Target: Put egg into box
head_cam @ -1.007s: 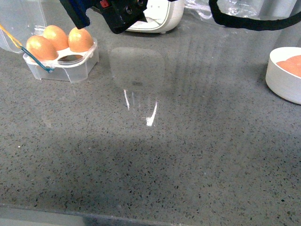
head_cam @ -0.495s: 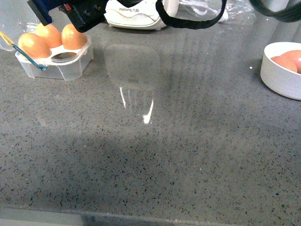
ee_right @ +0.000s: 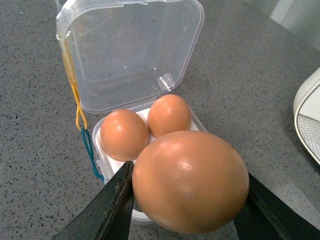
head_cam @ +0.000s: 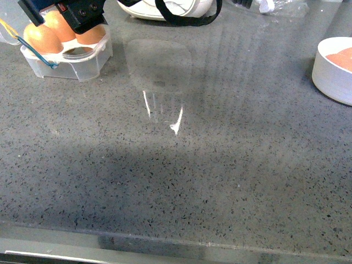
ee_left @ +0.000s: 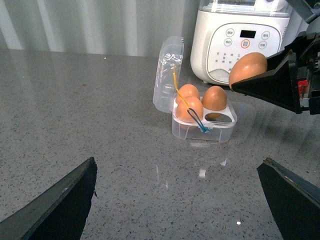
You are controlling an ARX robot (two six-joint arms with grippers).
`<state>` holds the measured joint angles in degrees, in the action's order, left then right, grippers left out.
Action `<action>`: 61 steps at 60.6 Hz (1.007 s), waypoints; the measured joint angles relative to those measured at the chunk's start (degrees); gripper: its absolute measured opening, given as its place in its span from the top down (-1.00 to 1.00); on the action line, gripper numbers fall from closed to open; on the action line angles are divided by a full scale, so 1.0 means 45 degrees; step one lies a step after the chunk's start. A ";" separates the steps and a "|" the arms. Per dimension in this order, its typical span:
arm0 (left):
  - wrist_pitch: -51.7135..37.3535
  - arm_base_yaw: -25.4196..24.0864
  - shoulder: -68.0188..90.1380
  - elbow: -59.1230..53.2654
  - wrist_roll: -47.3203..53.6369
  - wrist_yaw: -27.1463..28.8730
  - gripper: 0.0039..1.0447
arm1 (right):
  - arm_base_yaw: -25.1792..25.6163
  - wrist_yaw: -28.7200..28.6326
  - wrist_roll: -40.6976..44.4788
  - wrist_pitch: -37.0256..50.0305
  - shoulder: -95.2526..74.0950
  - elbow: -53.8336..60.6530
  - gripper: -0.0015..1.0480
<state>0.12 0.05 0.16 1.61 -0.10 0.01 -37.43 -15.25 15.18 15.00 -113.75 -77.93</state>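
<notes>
The box (ee_left: 202, 125) is a clear four-cup carton with its lid (ee_right: 130, 50) open; three brown eggs sit in it and one cup (ee_left: 220, 117) is empty. It stands at the far left of the front view (head_cam: 69, 58). My right gripper (ee_left: 277, 85) is shut on the egg (ee_right: 190, 180), which it holds in the air just above and beside the box (ee_right: 112, 165). The egg also shows in the left wrist view (ee_left: 248, 67). In the front view the right gripper (head_cam: 74, 12) hangs over the box and hides the held egg. My left gripper (ee_left: 180, 200) is open and empty above the bare counter.
A white bowl (head_cam: 333, 69) with more brown eggs stands at the right edge. A white cooker (ee_left: 240, 40) stands behind the box, and a black cable (head_cam: 187, 19) loops near it. The grey speckled counter (head_cam: 181, 165) fills the front.
My right gripper has moved left with the egg, from beside the box to over it. The eggs in the box have not moved.
</notes>
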 joint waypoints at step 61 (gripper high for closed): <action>0.0000 0.0000 0.0000 0.0000 0.0000 0.0000 -0.87 | -0.0287 -0.0457 0.0112 -0.0646 -0.0908 -0.0918 -0.89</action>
<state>0.12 0.05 0.16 1.61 -0.10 0.01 -38.72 -17.30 15.68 12.10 -117.84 -82.06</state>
